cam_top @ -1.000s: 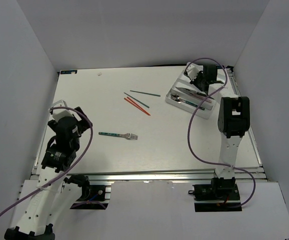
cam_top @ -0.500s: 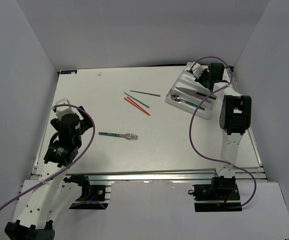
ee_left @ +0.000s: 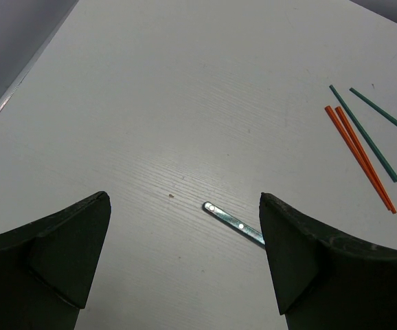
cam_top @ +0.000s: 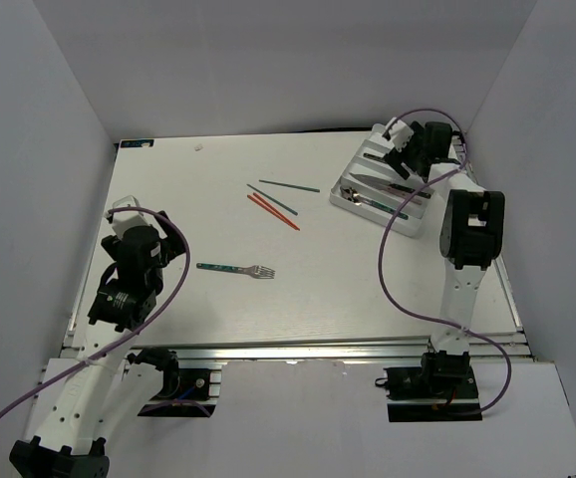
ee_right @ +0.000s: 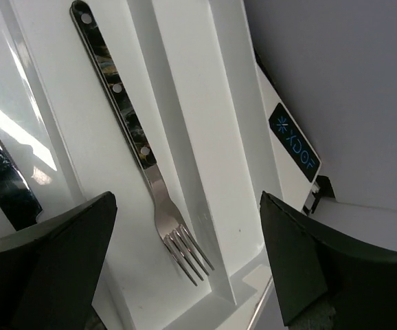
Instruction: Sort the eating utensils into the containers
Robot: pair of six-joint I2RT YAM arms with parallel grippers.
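Right tool [cam_top: 405, 151]: over the far end of the tray [ee_right: 185, 82], at the far right of the surface [cam_top: 318, 309]. Fingers spread, gripping nothing. Beneath it, a dark-handled fork [ee_right: 126, 124] lies flat in one slot, between two dividers. Other cutlery [cam_top: 373, 197] occupies the neighbouring slots.

Left tool [ee_left: 185, 206]: near left, above the surface, fingers spread, empty.

Outside the tray: a green-handled fork [cam_top: 236, 269] lies near the centre, right of the left tool. Two orange chopsticks [cam_top: 273, 211] lie side by side farther back, with two green chopsticks [cam_top: 289, 185] just beyond them, left of the tray.
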